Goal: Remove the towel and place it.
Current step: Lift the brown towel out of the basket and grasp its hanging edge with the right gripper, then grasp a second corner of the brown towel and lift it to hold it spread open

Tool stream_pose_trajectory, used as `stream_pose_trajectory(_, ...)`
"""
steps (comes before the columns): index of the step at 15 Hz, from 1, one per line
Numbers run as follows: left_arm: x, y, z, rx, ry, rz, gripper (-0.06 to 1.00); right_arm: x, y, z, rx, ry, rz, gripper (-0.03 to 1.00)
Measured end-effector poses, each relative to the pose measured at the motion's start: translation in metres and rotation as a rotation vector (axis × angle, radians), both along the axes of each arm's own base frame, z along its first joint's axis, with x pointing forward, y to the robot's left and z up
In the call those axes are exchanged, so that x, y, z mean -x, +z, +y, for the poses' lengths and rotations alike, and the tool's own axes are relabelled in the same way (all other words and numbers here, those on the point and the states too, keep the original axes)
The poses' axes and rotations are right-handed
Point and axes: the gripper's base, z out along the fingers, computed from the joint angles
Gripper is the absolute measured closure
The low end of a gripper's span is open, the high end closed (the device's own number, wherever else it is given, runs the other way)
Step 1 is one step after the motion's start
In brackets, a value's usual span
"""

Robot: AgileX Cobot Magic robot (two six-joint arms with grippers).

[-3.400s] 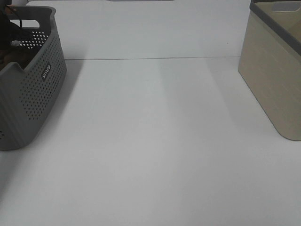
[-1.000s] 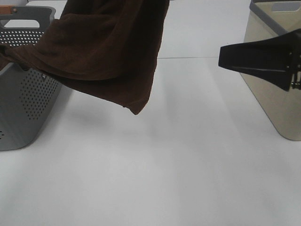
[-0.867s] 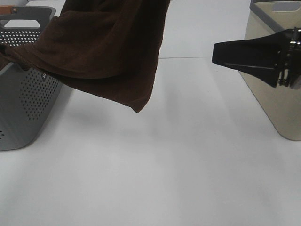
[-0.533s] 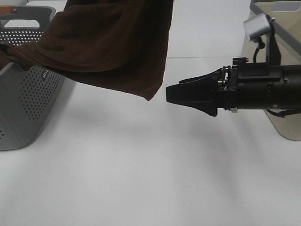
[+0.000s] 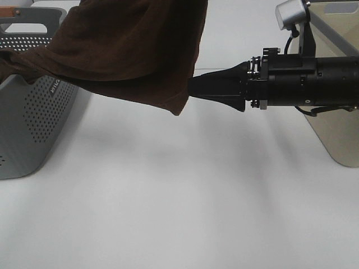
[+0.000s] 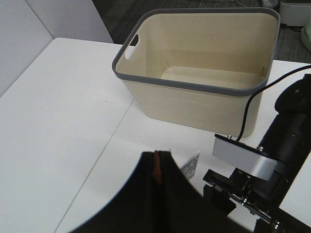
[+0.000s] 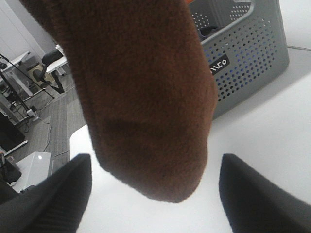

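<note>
The dark brown towel [image 5: 129,50] hangs in the air from above the exterior view's top edge. Its left part trails over the rim of the grey perforated basket [image 5: 33,123]. My left gripper [image 6: 156,156] is shut on the towel [image 6: 156,172], pinching a fold; a small white label [image 6: 190,165] shows beside it. My right gripper [image 5: 192,88] reaches in from the right, level with the towel's lower hanging corner. In the right wrist view it [image 7: 160,194] is wide open, with the towel [image 7: 146,97] hanging between the two fingers.
A beige bin with a grey rim [image 5: 336,129] stands at the right edge and looks empty in the left wrist view [image 6: 194,102]. The grey basket [image 7: 243,53] stands behind the towel. The white table [image 5: 168,196] lies below.
The towel has been lifted from the basket by my left gripper. My right arm has moved left from beside the beige bin until its open fingers are at the towel's lower corner.
</note>
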Motion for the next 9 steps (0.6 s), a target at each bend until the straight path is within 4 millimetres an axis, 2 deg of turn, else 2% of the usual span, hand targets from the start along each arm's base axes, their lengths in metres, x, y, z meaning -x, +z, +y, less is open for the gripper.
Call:
stream_pose_trajectory(3, -0.001, 0.003, -0.001, 0.036, 0.001, -0.023, 0.94, -0.001, 0.000, 0.000, 0.014, -0.001, -0.021, 0.28)
stream_pose_trajectory(6, -0.001, 0.004, -0.002, 0.043, -0.003, -0.018, 0.94, -0.012, -0.001, -0.003, 0.093, -0.067, -0.049, 0.29)
stream_pose_trajectory(9, -0.001, 0.003, -0.002, 0.044, -0.003, -0.017, 0.94, -0.009, 0.004, 0.000, 0.038, -0.024, -0.053, 0.31)
